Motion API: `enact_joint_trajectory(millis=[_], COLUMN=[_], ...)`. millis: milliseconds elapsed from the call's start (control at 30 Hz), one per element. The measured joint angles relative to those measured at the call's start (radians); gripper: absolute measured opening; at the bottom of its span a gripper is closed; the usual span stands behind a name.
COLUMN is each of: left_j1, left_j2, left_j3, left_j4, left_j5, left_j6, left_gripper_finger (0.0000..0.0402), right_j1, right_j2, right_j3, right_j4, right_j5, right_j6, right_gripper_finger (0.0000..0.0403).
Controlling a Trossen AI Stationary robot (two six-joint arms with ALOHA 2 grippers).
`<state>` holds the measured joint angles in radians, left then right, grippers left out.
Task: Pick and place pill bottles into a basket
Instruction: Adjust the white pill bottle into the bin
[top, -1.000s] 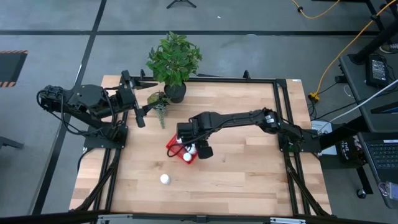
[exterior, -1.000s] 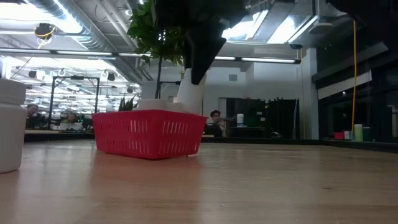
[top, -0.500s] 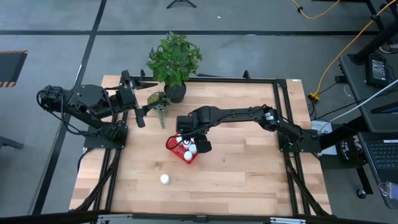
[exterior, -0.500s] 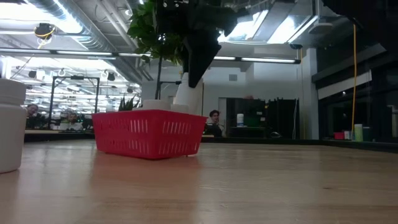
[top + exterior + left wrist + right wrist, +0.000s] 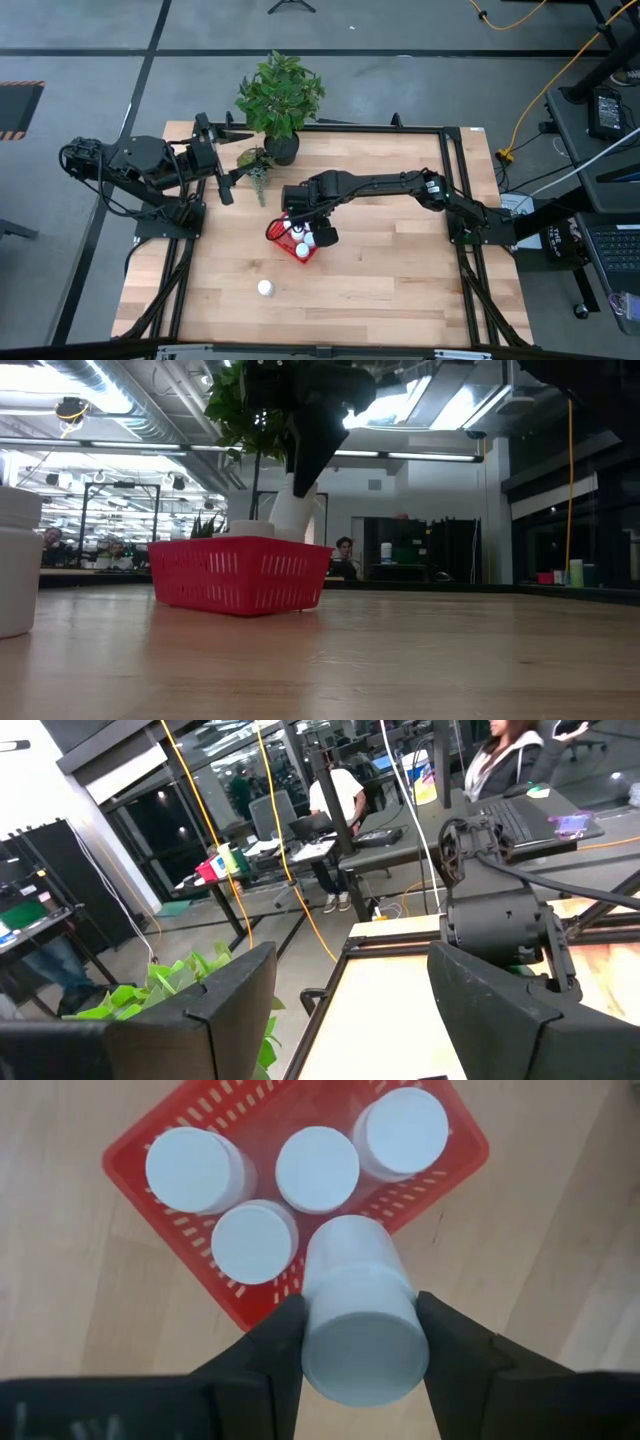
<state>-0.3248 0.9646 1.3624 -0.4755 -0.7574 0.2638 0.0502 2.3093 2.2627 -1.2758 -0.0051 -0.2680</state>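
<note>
The red mesh basket [image 5: 274, 232] stands mid-table and holds several white pill bottles [image 5: 318, 1168], upright on its floor. My right gripper [image 5: 305, 234] is above the basket, shut on one more white bottle [image 5: 358, 1320]. In the low view this bottle [image 5: 294, 510] slants down to the basket's rim [image 5: 240, 543]. Another bottle [image 5: 265, 288] stands alone on the table nearer the front edge, large at the left of the low view [image 5: 15, 560]. My left gripper [image 5: 228, 190] waits open at the far left, beside the plants. My right gripper pinches the bottle's round side wall [image 5: 312, 1295] between its two fingers [image 5: 268, 1348], one on each side. The fingers come from above, pointing down. The bottle is tilted, with its lower end [image 5: 284, 530] at the basket's rim; I cannot tell whether it touches anything there.
A leafy plant in a black pot [image 5: 281, 148] and a smaller sprig [image 5: 257, 165] stand at the table's far edge near my left gripper. Bare wood lies to the basket's right [image 5: 400, 260]. People and desks show beyond the table.
My right gripper has carried the bottle a little toward the table's far and left edges, over the basket. The bottle has kept about the same slant and height.
</note>
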Motion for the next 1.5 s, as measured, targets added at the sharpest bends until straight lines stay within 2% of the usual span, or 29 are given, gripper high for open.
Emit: enact_joint_trajectory(millis=[800,1500], left_j1=[0.0,0.0], left_j2=[0.0,0.0], left_j3=[0.0,0.0], left_j4=[0.0,0.0], left_j5=[0.0,-0.003], left_j6=[0.0,0.0], left_gripper_finger=[0.0255,0.0255], right_j1=[-0.002,-0.023], right_j2=[0.019,0.084], right_j3=[-0.001,-0.001], right_j4=[0.073,0.084], right_j5=[-0.076,-0.082], right_j6=[-0.029,-0.059], right_gripper_finger=[0.0154,0.0154])
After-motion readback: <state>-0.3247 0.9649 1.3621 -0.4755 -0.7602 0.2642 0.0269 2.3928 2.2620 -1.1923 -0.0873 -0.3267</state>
